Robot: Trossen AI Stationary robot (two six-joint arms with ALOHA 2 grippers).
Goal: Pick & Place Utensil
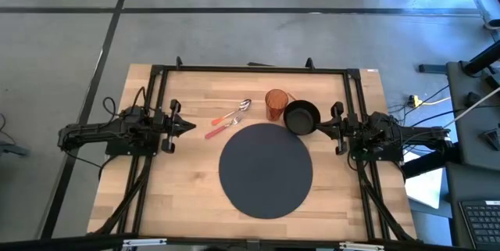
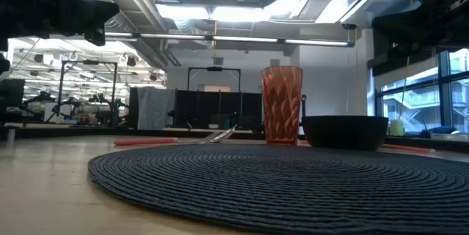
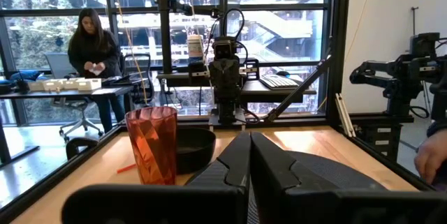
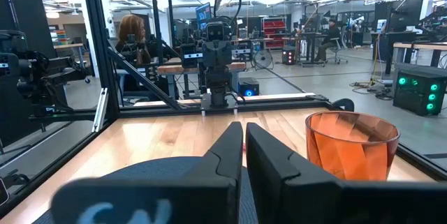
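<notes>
Spoon (image 1: 237, 112) and fork (image 1: 223, 125), orange handles, flat on table (image 1: 180, 181) at mat's (image 1: 266, 170) 10 o'clock, untouched. Cup (image 1: 275, 104) and bowl (image 1: 301, 116) at mat's 12–1, touching. Left gripper (image 1: 186, 125) at 9, pinched, empty, nearest utensils, likely picker. Right gripper (image 1: 323, 128) at 3, pinched, parked.

You see a round dark grey ribbed placemat (image 1: 265, 170), a faceted orange tumbler (image 1: 276, 104), a black bowl (image 1: 301, 116) — and two red-handled silver utensils (image 1: 226, 122) on pale wood (image 1: 172, 188).
</notes>
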